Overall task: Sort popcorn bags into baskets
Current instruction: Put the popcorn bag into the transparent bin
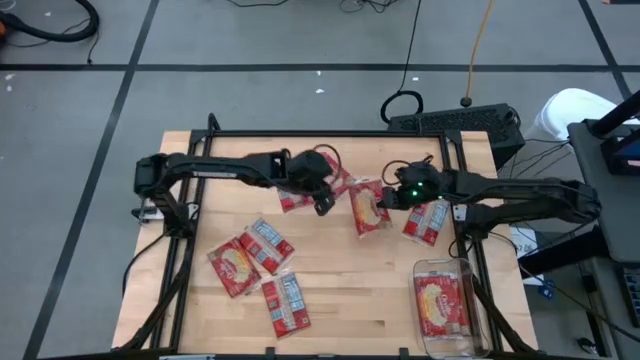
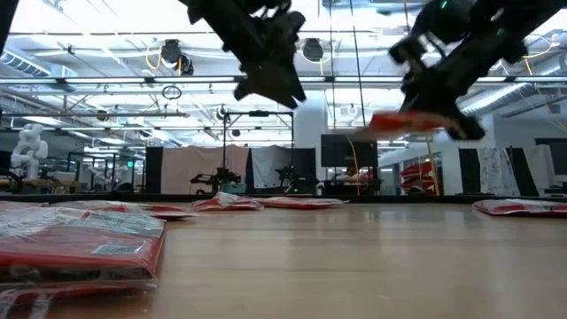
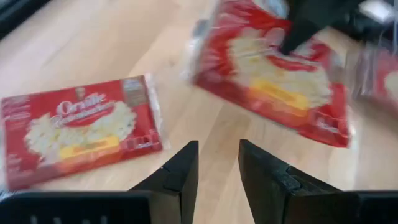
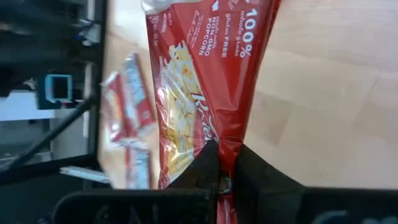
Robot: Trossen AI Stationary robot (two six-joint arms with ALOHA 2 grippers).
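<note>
My right gripper [image 1: 390, 198] is shut on a red popcorn bag [image 1: 368, 210] with its popcorn picture up, held above the middle of the table. My left gripper [image 1: 323, 204] hovers open just left of that bag, nothing between its fingers [image 3: 180, 171]. Another bag [image 3: 81, 127] lies flat on the wood below it. More bags lie flat at the left [image 1: 235, 265], [image 1: 268, 245], [image 1: 285, 300] and at the right [image 1: 425, 220]. The clear basket [image 1: 443, 266] stands at the near right corner with one bag [image 1: 443, 305] lying in it. My right gripper pinches the middle of the bag's long right edge between its two fingers, and the wrapper puckers there. The fingers come slanting down from the table's right side. The bag [image 2: 407, 124] reaches away from them roughly level, lifted clear of the table.
A black frame rail [image 1: 330, 135] runs along the table's far edge, with posts down both sides. A dark keyboard [image 1: 455, 120] lies behind the far right corner. Bare wood [image 1: 360, 290] shows in the near middle, between the left bags and the basket.
</note>
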